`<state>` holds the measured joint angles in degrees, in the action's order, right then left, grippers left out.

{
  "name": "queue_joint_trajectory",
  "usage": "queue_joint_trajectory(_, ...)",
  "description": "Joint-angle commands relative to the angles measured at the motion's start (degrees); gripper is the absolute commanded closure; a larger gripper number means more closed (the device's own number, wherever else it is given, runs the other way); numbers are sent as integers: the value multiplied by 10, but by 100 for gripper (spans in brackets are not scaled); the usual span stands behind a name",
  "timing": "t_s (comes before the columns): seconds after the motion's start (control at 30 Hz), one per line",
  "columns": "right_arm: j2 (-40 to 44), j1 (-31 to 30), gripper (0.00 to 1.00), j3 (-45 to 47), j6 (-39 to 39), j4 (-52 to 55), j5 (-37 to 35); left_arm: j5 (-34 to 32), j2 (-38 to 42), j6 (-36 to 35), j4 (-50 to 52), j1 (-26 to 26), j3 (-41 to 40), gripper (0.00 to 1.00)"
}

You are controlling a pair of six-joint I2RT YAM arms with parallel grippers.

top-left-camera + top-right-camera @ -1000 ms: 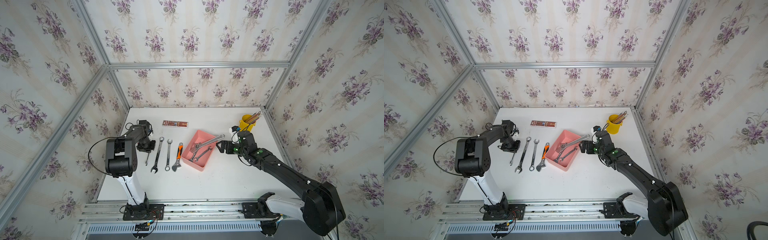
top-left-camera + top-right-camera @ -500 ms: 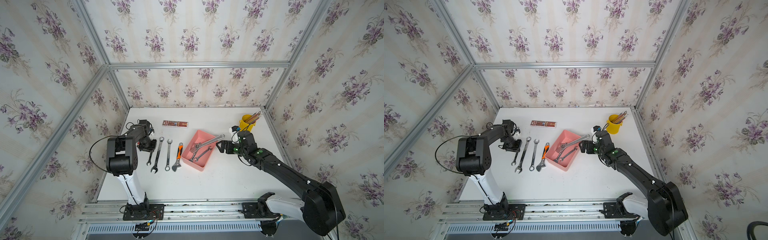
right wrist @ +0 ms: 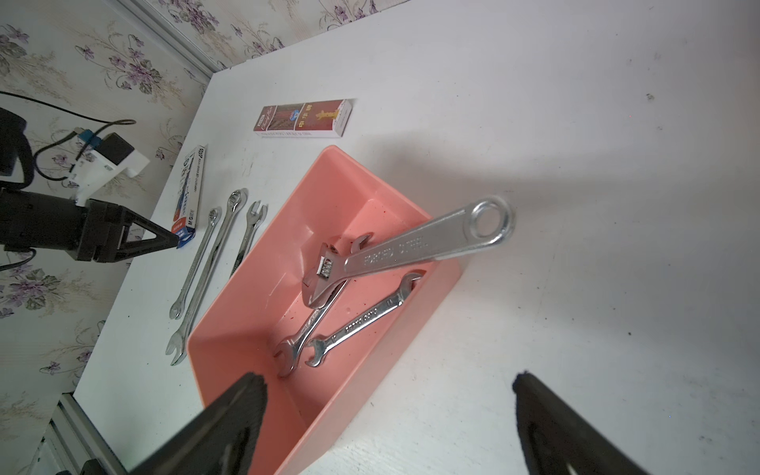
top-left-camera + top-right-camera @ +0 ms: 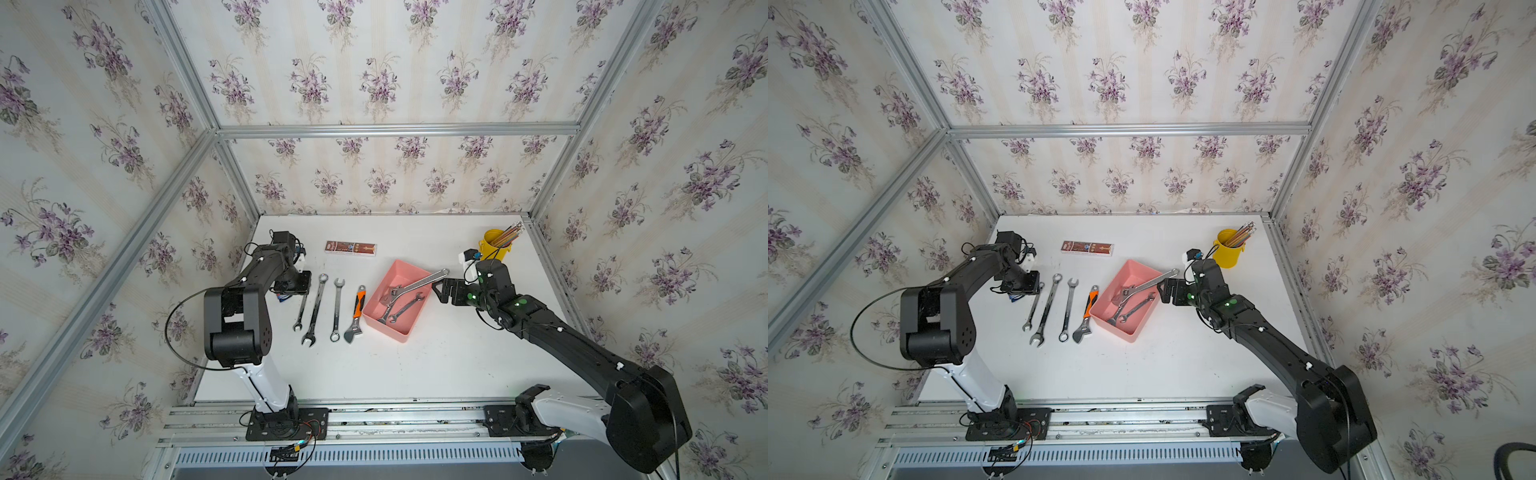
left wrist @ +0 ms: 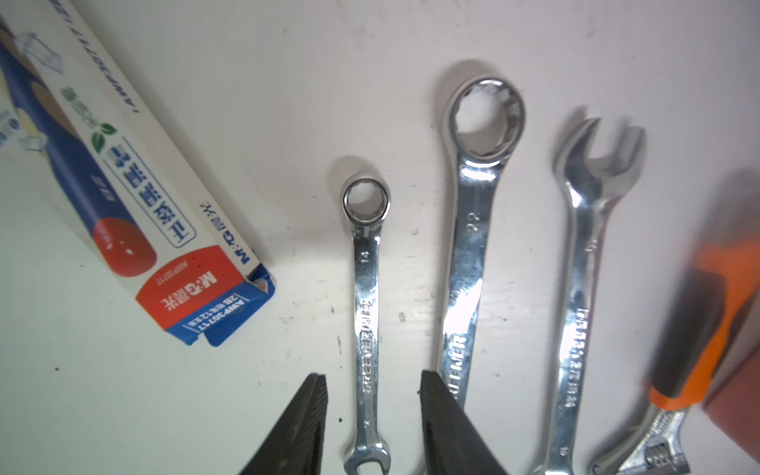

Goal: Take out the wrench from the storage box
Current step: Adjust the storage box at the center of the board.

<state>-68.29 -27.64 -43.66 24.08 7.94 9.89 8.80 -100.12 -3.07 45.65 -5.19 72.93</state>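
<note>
White table (image 4: pixel 415 365), floral walls. Wrench (image 3: pixel 411 246) in box (image 3: pixel 230 329), head down, handle propped over rim, long axis aimed at R gripper (image 4: pixel 438 291), wide open, empty, just beside ring end. L gripper (image 5: pixel 372 374) part-open astride small spanner (image 5: pixel 366 288), well apart from box. R nearer, probably the arm to use.

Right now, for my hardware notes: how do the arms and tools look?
Black links, white base links. The left arm carries a looping black cable; the right arm shows green lights. The left tool and right tool have black wedge-shaped fingers.
</note>
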Motion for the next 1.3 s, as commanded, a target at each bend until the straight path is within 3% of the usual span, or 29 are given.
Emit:
queue_joint_trajectory(0.0,0,-10,3,-16,14,16,-13,58,47,24,3,5,-6,50)
queue_joint_trajectory(0.27,-18,-79,5,-45,75,47,-63,199,131,72,-38,51,-37,35)
queue_joint_trajectory(0.6,-18,-113,7,-44,124,49,-103,222,134,109,-141,177,-85,30)
queue_joint_trajectory(0.73,-14,-114,7,-46,122,56,-113,191,94,101,-137,223,-56,31)
queue_joint_trajectory(1.03,-3,-114,2,-44,114,63,-131,90,18,97,-129,297,-8,40)
queue_joint_trajectory(1.17,0,-114,1,-44,110,66,-138,59,-1,112,-129,313,0,59)
queue_joint_trajectory(1.27,3,-114,0,-42,109,67,-141,46,-5,119,-127,321,4,67)
